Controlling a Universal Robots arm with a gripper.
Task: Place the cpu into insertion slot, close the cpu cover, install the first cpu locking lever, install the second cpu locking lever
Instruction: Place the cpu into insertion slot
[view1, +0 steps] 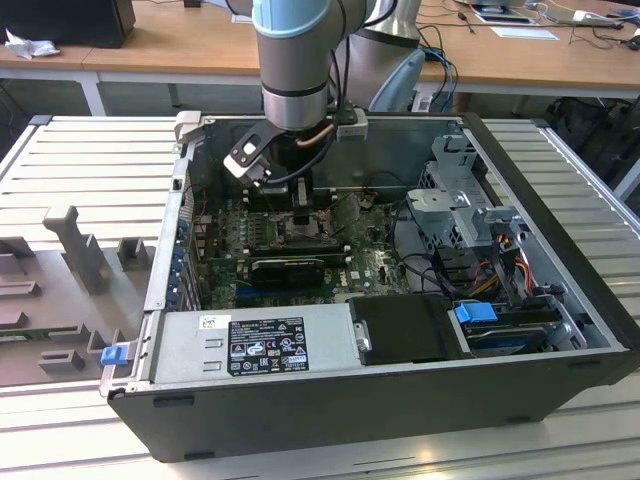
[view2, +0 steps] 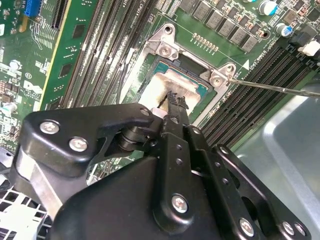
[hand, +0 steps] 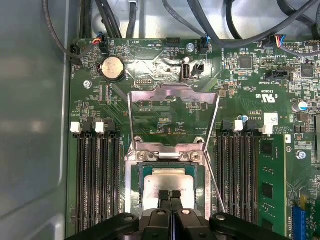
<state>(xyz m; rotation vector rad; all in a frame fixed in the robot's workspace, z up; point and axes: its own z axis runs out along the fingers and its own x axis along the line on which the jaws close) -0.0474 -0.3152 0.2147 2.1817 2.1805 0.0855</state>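
Exterior view: the arm (view1: 295, 60) reaches down into an open computer case (view1: 400, 410) that lies on its side on a ribbed metal table (view1: 80, 160). The arm's tool end is over the motherboard (view1: 370, 265), toward the rear of the case, beyond the power supply (view1: 255, 345).

In the first wrist view, the gripper (hand: 169, 194) is closed. Its two black fingertips are together with nothing held between them. The tips are directly over the top face of the cpu (hand: 167, 177). Contact with that face cannot be confirmed.

The cpu lies flat inside the insertion slot (hand: 134, 190), square to the slot's metal rim. A narrow band of the socket shows around the cpu.

The cpu cover (hand: 172, 93) is swung open, away from the slot. It is hinged at the slot edge farthest from the gripper, and green board shows through its cut-out middle.

In the second wrist view, a thin locking lever (view2: 280, 87) projects from one corner of the slot, across the memory slots (view2: 260, 80) beside it.

A coin cell (hand: 112, 67) sits on the board beyond the open cover.
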